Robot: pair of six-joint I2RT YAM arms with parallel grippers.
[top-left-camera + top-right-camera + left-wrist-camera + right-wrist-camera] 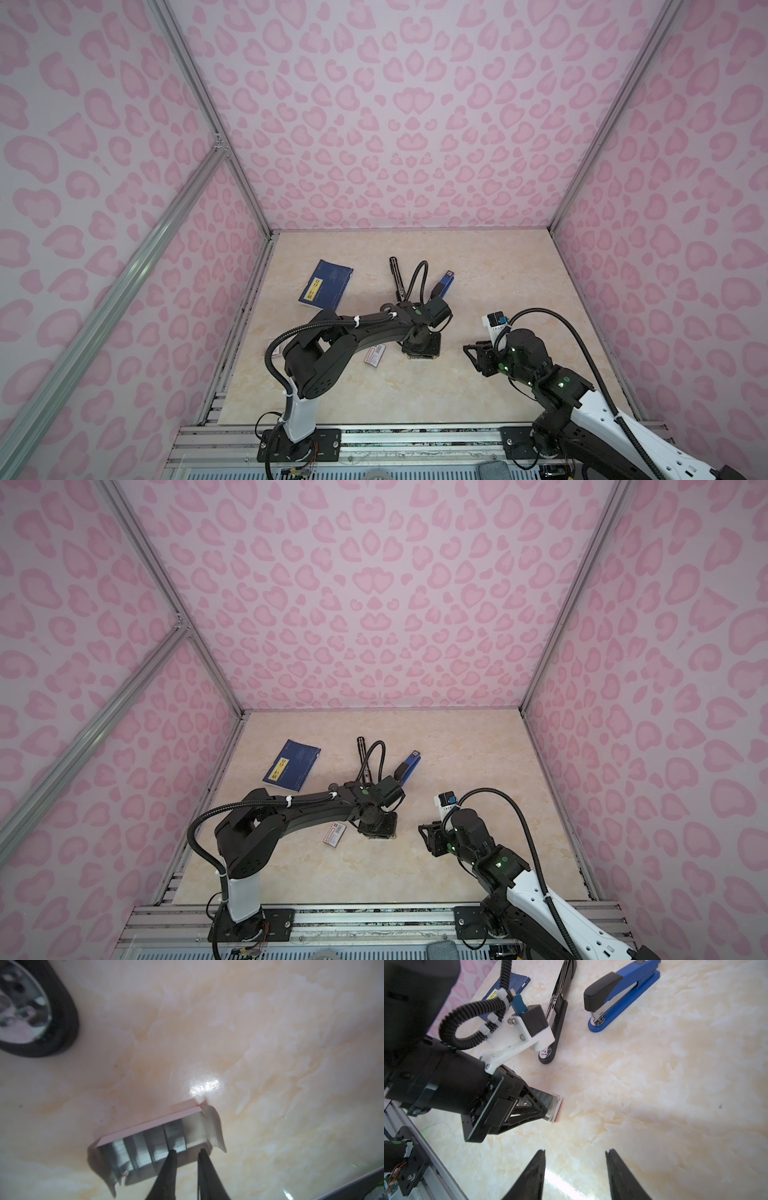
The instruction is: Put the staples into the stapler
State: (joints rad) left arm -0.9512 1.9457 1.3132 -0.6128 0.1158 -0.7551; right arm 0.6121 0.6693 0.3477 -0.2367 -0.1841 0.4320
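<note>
A black stapler (397,278) lies opened flat on the marble table, with its rounded anvil end (25,1007) close to my left gripper. A blue stapler (618,997) lies shut beside it. The staples (154,1142) are silvery strips side by side in an open white tray (212,1126). My left gripper (188,1150) points down into the tray's end. Its fingers stand a narrow gap apart, one fingertip (173,1152) over a strip and the other at the tray wall. My right gripper (575,1152) hovers open and empty to the right of the tray.
A red-and-white staple box sleeve (375,355) lies just left of the left gripper (420,351). A blue book (326,284) sits at the back left. Pink patterned walls enclose the table, and aluminium rails run along its front edge.
</note>
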